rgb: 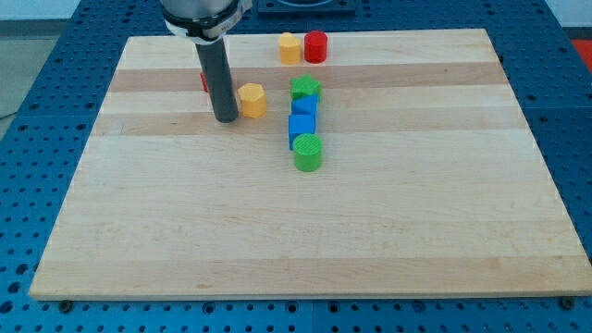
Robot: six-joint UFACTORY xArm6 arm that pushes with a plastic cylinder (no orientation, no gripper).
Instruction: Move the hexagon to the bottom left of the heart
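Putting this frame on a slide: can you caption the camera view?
My tip rests just left of the yellow hexagon, with the yellow heart farther toward the view's top right.

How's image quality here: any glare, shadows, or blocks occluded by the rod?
Camera view: even, soft lighting, no hard glare on the wooden board; only faint shadows under blocks. Focus is sharp throughout. My tip sits just left of the yellow hexagon block; the dark rod hides most of a red block behind it.
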